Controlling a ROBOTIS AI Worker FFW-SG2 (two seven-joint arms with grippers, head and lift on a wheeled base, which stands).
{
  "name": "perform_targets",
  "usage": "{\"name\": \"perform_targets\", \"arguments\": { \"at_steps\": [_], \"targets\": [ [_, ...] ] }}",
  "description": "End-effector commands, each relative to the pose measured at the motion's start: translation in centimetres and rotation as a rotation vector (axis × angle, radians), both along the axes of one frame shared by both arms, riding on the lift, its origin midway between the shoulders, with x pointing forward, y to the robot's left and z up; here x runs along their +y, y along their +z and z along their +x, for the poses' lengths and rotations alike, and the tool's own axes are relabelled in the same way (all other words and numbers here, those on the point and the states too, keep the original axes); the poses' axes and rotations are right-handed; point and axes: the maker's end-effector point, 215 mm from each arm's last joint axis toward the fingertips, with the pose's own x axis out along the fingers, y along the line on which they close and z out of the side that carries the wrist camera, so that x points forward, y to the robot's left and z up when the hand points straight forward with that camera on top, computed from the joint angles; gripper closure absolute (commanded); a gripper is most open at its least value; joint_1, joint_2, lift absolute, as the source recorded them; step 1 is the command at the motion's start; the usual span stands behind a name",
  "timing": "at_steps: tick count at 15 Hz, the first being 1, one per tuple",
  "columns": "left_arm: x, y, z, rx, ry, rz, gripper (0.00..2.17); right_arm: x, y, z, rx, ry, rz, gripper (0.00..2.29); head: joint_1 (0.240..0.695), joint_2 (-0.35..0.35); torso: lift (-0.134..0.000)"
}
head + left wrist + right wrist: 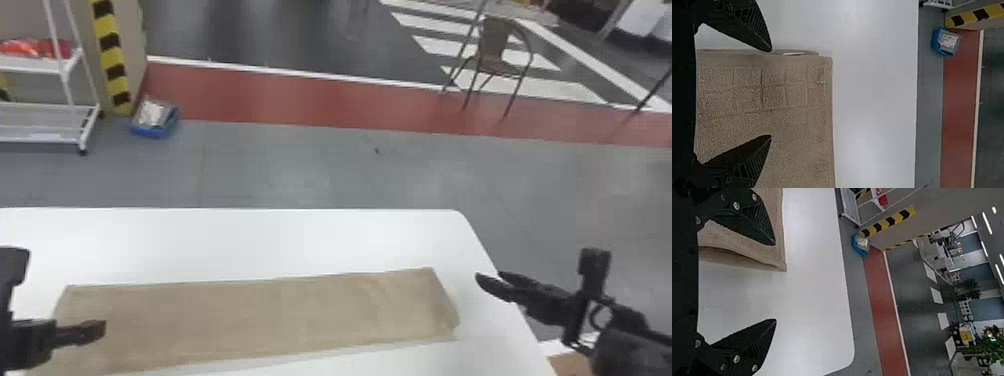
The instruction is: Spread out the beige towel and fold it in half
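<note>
My left gripper point(90, 332) is above the left end of the beige towel point(260, 315), which lies as a long flat band across the white table. In the left wrist view the left gripper point(771, 94) stands open, its fingers apart over the towel's point(797, 117) end, where layered edges show. Beyond the towel's right end is my right gripper point(490, 278), over the table's right edge. The right gripper point(775, 282) is also open in its wrist view; one finger overlaps the towel's point(766, 252) slightly raised corner, and nothing is held between them.
The white table point(240, 240) extends beyond the towel's far side, with a rounded far right corner. On the floor past it stand a blue bin point(155, 120), a white rack point(45, 107) at the left and a chair point(495, 55) at the right.
</note>
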Motion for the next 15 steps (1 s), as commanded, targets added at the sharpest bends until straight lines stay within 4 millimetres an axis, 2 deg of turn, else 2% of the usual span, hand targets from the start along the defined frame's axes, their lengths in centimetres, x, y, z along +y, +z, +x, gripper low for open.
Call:
{"name": "perform_targets", "arguments": {
  "at_steps": [1, 6, 11, 15],
  "targets": [
    [-0.1, -0.4, 0.0, -0.002, 0.002, -0.004, 0.12, -0.5, 0.0, -0.1, -0.004, 0.004, -0.017, 0.22, 0.695, -0.307, 0.0],
    [0.2, -0.2, 0.3, -0.009, 0.008, 0.002, 0.13, 0.6, -0.5, 0.1, -0.002, 0.022, -0.013, 0.28, 0.695, -0.313, 0.0],
    [1.9, 0.5, 1.1, -0.036, 0.03, 0.004, 0.13, 1.8, -1.7, 0.5, 0.037, 0.047, -0.053, 0.28, 0.695, -0.289, 0.0],
    [2.1, 0.9, 1.8, -0.055, 0.026, 0.001, 0.13, 2.0, -2.3, 0.6, 0.057, 0.05, -0.079, 0.28, 0.695, -0.265, 0.0]
  ]
}}
